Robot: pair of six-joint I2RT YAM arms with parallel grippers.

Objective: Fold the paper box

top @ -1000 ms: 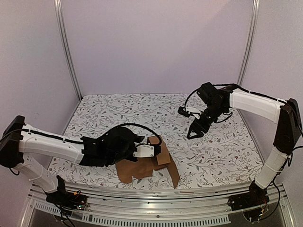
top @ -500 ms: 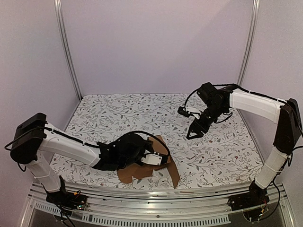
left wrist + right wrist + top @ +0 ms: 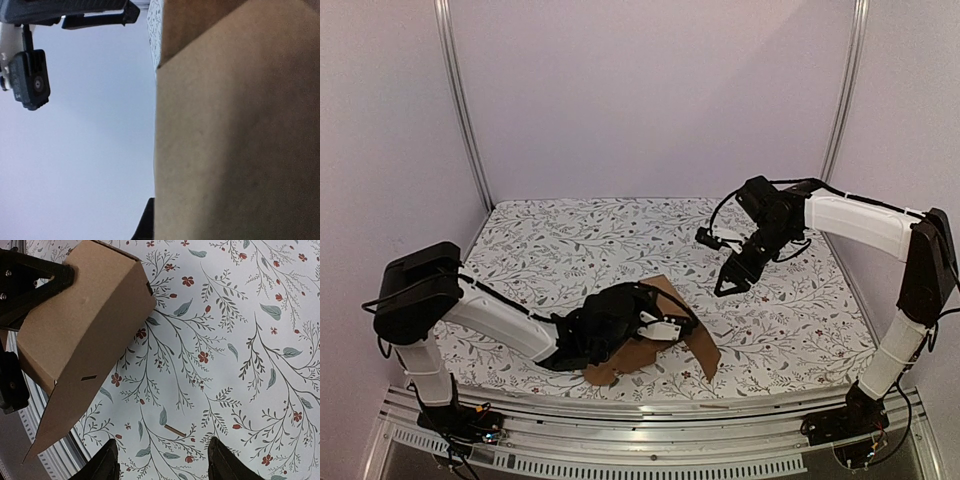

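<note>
The paper box [image 3: 620,358] is a partly folded brown cardboard sheet near the table's front edge, with one flap [image 3: 705,352] sticking out to the right. My left gripper [image 3: 668,328] lies low over it and is shut on a cardboard panel. That panel [image 3: 235,125] fills the right half of the left wrist view, with only one black fingertip [image 3: 148,222] showing beside its edge. My right gripper [image 3: 725,286] hangs open above the floral table, well behind and to the right of the box. The right wrist view shows the box [image 3: 80,325] at upper left, with nothing in the gripper [image 3: 162,465].
A floral cloth [image 3: 790,320] covers the table. A metal rail [image 3: 650,415] runs along the near edge. Plain walls and two upright frame posts [image 3: 460,100] close in the back and sides. The right arm's wrist camera [image 3: 30,82] shows in the left wrist view.
My left arm has swung right and lower along the front edge, and its gripper has shut on the cardboard. The box's right flap has shifted right. My right arm has not moved.
</note>
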